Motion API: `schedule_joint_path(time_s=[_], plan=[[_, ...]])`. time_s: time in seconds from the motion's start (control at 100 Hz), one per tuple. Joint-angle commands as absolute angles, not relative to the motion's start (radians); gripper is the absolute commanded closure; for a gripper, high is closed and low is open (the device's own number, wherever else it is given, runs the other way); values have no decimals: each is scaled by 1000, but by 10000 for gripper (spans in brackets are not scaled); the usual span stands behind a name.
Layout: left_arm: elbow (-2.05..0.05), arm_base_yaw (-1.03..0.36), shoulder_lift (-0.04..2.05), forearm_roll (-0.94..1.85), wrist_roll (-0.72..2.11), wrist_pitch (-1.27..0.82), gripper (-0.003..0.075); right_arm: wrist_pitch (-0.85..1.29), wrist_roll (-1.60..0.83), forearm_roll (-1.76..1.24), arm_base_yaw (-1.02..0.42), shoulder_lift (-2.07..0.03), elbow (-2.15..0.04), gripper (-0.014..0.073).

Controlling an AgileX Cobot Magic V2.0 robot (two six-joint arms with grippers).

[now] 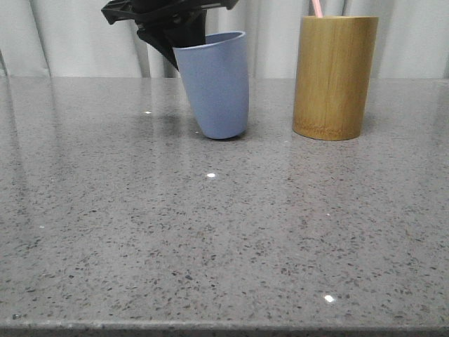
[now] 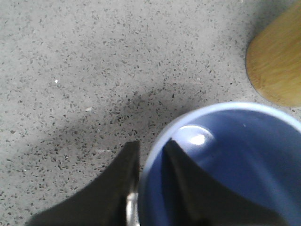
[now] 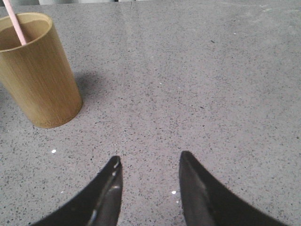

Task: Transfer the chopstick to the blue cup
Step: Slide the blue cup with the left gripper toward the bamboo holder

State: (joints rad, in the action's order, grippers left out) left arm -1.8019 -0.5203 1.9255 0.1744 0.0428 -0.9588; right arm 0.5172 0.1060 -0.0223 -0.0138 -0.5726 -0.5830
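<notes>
Note the chopstick (image 1: 317,8) standing in the bamboo cup (image 1: 334,77) at upper right. The left gripper (image 2: 150,148) clamps the rim of the tilted, empty blue cup (image 1: 216,84) at upper centre. The right gripper (image 3: 148,162) is spread, holding nothing.

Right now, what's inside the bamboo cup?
The chopstick stands in the bamboo cup, leaning on its rim, pink top poking out. Its lower part and the cup's bottom are hidden by the wall.

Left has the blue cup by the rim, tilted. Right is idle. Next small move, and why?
Probably move the right gripper toward the chopstick, which stands in the bamboo cup. Its jaws are open over bare table, well short of that cup. The left gripper already pinches the blue cup's rim, one finger inside, so the receiving cup looks held.
</notes>
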Motion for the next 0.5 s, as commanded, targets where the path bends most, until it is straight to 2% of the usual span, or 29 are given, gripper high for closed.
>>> schedule_joint_path(time_s=[0.0, 0.07, 0.12, 0.49], plan=[[-1836, -528, 1871, 192, 40, -927, 421, 457, 105, -22, -11, -580, -619, 279], [-1836, -528, 1871, 197, 40, -927, 346, 457, 105, -22, -11, -580, -619, 279], [-1836, -528, 1871, 202, 40, -927, 321, 459, 105, -22, -11, -580, -619, 279], [-1836, -528, 1818, 245, 38, -914, 319, 465, 105, -22, -11, -580, -619, 279]])
